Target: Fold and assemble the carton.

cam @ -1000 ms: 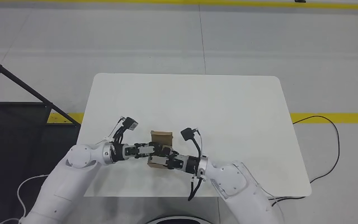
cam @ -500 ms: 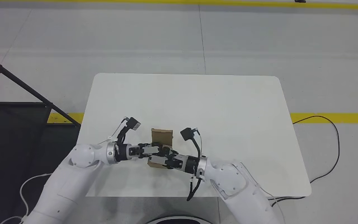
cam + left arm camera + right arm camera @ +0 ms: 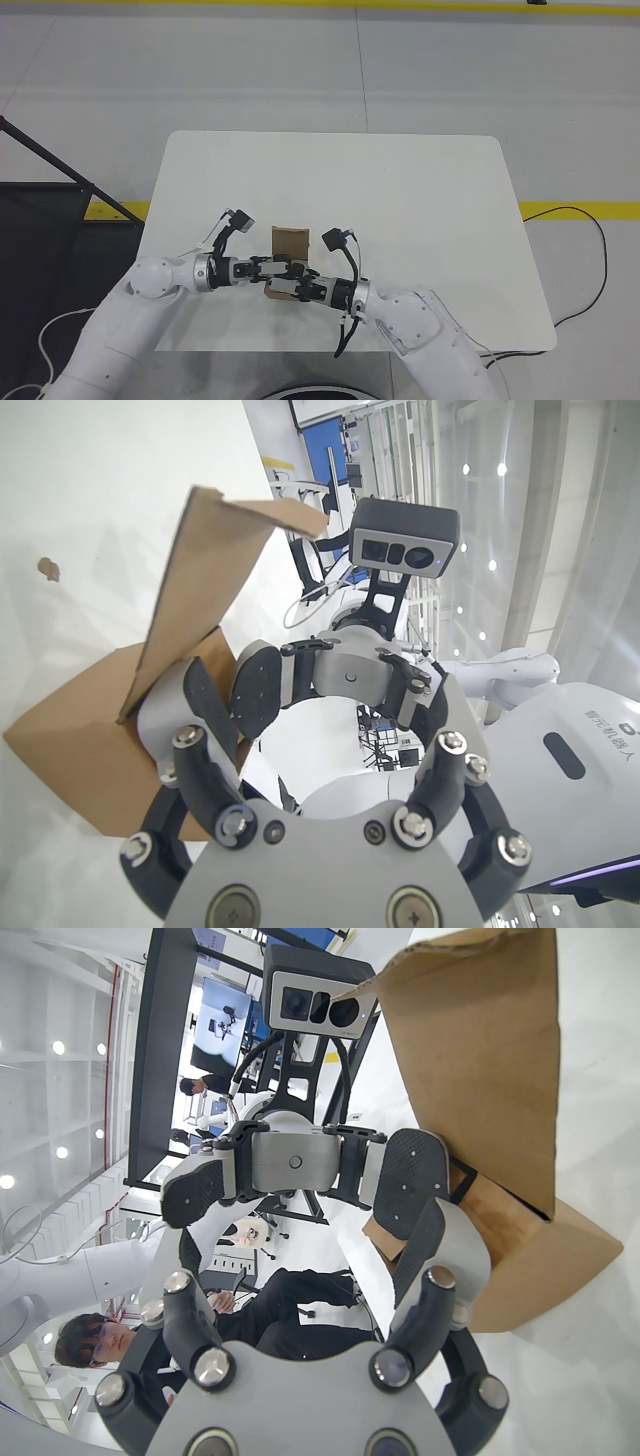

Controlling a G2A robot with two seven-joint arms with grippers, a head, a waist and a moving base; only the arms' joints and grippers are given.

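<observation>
1. Left gripper [image 3: 320, 677]: two fingers, spread wide, pinching nothing. One finger [image 3: 202, 700] lies at the open end of the brown cardboard carton [image 3: 75, 740], just beside the base of the raised flap [image 3: 200, 575].
2. Right gripper [image 3: 311, 1220]: two fingers, spread wide, holding nothing. One finger [image 3: 440, 1238] lies against the open end of the carton.
3. Both grippers face each other head-on across the carton opening. One pad of each sits just beside the other.
4. One carton rests on the white rectangular table [image 3: 420, 180], near the edge closest to the robot, between the two grippers.
5. One flap stands up at a tilt, and its tip is bent over.
6. One small brown scrap [image 3: 49, 569] lies on the table, near the carton but apart from it.
</observation>
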